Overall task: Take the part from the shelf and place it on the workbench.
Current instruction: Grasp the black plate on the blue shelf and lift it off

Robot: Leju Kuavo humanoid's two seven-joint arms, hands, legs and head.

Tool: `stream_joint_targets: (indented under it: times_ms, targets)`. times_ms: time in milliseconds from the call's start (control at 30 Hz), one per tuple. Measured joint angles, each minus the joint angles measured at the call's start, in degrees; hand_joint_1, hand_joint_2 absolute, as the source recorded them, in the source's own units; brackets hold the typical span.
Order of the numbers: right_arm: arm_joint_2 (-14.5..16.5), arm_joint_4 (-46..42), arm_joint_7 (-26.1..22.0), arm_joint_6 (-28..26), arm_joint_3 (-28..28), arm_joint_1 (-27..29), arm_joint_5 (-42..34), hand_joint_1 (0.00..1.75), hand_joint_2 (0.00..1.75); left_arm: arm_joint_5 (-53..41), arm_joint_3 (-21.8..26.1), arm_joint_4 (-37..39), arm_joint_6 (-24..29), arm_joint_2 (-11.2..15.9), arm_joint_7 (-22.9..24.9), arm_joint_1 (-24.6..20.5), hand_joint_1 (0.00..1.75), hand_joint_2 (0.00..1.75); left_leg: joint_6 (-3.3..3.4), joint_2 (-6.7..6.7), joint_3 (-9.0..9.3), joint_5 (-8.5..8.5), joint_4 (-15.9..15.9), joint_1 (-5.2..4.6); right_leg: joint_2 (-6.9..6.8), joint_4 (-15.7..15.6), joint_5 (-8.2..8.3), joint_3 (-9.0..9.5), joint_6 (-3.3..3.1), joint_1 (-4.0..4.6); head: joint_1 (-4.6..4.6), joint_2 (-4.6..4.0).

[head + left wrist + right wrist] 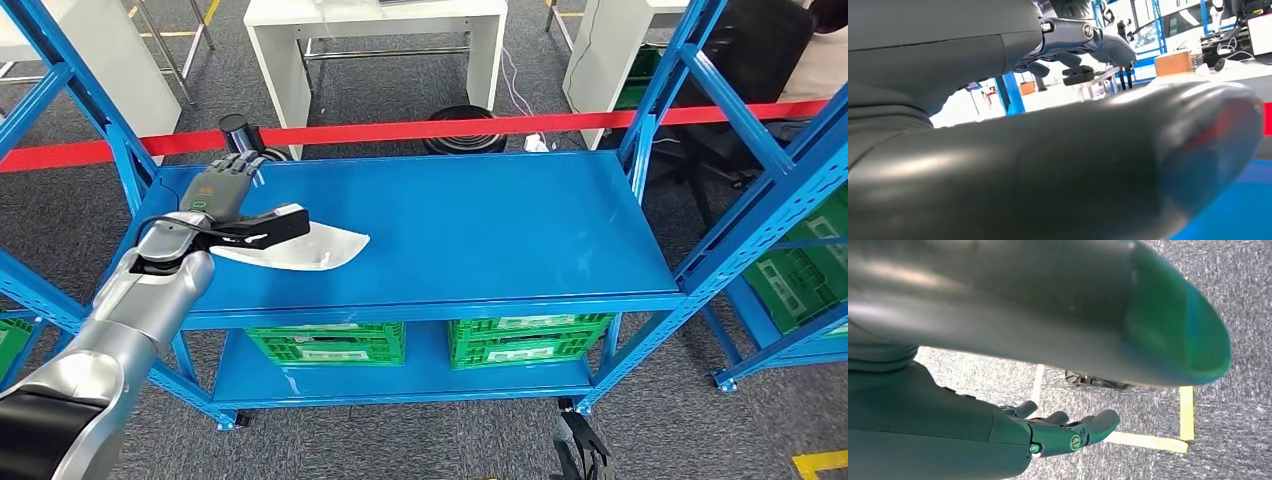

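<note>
No writing could be read anywhere; pale labels on the green crates (pixel 325 342) below were too small to make out.

At the left, the left hand (pixel 225 200) lay over the back-left part of the blue shelf (pixel 500 220), the black mount at its wrist reaching over the part (pixel 300 248), a flat, pale, leaf-shaped piece lying on the shelf top. The fingers (pixel 238 168) were spread and pointed away toward the shelf's back edge. Whether the mount pressed the part or merely hovered above it could not be told, and the part's back edge was partly hidden under the mount.

A red barrier tape (pixel 420 130) ran behind the shelf, with a white table (pixel 375 20) beyond it.

At the right, the right hand (pixel 1063 432) hung low beside the shelf over grey carpet (pixel 1238 300) marked with yellow tape (pixel 1187 412), holding nothing, fingers loosely apart.
</note>
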Motion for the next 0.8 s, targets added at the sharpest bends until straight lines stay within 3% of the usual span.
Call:
stream_joint_targets:
  times_ms: [433, 633, 800]
  targets:
    - [0.0, 0.0, 0.0, -0.1, 0.0, 0.0, -0.1, 0.0, 0.0, 0.1, -0.4, -0.1, -1.6, 1.3, -1.7, -0.2, 0.0, 0.0, 0.0, 0.01, 0.0, 0.0, 0.0, -0.01, 0.0, 0.0, 0.0, 0.01, 0.0, 0.0, 0.0, 0.0]
    - [0.0, 0.0, 0.2, -0.5, -0.6, 0.3, -0.9, 0.0, 0.0, 0.6, -2.7, -1.1, -4.7, 5.9, -6.0, -2.3, 0.0, 0.0, -0.06, 0.11, 0.0, 0.03, 0.0, 0.02, 0.04, 0.1, -0.01, -0.06, -0.02, 0.0, 0.0, 0.0]
    - [0.1, 0.0, 0.0, -0.4, -1.3, 0.3, -1.2, 0.0, 0.0, 6.4, -3.4, -1.7, -2.7, 9.7, -5.9, -3.1, 0.0, 0.0, -0.08, 0.1, 0.0, 0.02, 0.0, 0.02, 0.04, 0.1, -0.05, -0.09, -0.08, 0.0, -0.01, 0.0]
